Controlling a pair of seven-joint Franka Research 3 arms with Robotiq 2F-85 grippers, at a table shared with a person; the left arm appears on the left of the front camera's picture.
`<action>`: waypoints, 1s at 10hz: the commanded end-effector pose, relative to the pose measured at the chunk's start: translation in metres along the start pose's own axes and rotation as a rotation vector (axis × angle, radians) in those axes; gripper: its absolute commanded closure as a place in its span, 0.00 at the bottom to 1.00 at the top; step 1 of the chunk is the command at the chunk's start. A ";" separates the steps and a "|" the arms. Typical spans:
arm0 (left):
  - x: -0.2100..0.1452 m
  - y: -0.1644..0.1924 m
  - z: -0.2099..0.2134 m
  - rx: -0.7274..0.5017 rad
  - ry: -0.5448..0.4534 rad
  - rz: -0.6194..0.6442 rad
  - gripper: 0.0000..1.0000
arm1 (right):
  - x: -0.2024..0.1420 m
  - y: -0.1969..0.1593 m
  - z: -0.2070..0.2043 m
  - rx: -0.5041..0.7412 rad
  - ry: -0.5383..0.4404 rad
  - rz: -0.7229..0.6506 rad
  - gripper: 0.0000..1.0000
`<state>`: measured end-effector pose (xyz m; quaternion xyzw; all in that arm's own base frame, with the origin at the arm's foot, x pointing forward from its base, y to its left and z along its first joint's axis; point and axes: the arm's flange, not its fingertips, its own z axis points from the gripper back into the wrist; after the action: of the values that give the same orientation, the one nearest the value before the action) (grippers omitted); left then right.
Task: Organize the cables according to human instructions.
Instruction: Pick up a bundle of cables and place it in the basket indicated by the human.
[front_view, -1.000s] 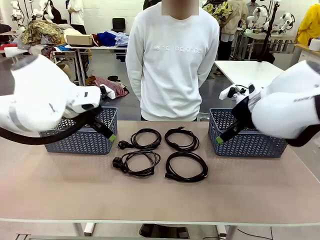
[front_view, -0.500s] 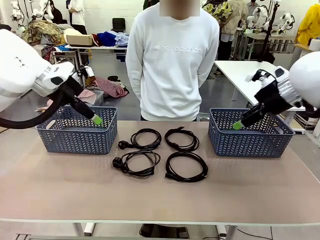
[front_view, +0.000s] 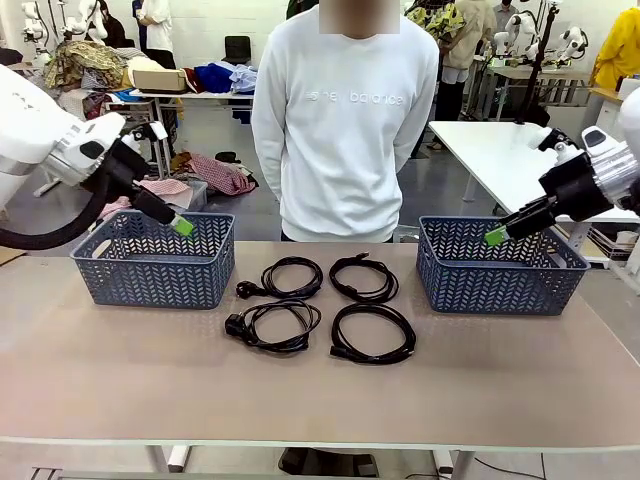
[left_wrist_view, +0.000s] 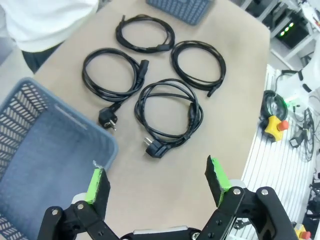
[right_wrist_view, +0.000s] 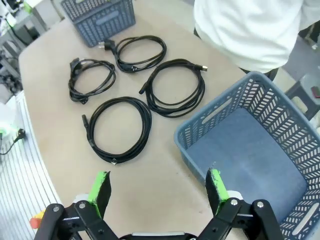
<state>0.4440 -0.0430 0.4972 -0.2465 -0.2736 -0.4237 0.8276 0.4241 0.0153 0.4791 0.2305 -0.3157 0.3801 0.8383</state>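
Several black cables lie coiled in the middle of the table: two at the back (front_view: 285, 277) (front_view: 365, 278) and two at the front (front_view: 272, 326) (front_view: 372, 333). The left pair carries chunky plugs. My left gripper (front_view: 183, 226) hangs open above the left basket's far rim, holding nothing. Over the right basket my right gripper (front_view: 495, 236) is also open and holds nothing. The left wrist view looks down between my left gripper (left_wrist_view: 156, 180) at the coils (left_wrist_view: 167, 110). My right gripper (right_wrist_view: 159, 185) looks down at the coils (right_wrist_view: 120, 127) as well.
A blue-grey basket (front_view: 150, 275) stands at the table's left and another (front_view: 500, 285) at its right, both with nothing inside. A person in a white sweatshirt (front_view: 345, 120) stands at the far edge, hands behind the back. The front half of the table is bare.
Both arms have risen and drawn outward from the table's middle, so each gripper now hangs higher over its own basket. The cables have not moved.
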 end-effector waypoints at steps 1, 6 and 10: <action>0.002 -0.005 -0.005 -0.007 0.008 -0.005 0.00 | 0.005 -0.005 -0.008 0.000 0.000 0.017 0.00; 0.002 -0.005 -0.005 -0.007 0.008 -0.005 0.00 | 0.000 0.000 0.000 0.000 0.000 0.000 0.00; 0.002 -0.005 -0.005 -0.007 0.008 -0.005 0.00 | 0.000 0.000 0.000 0.000 0.000 0.000 0.00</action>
<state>0.4416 -0.0502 0.4974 -0.2353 -0.2642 -0.4270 0.8321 0.4219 0.0166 0.4803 0.2223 -0.3051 0.3699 0.8489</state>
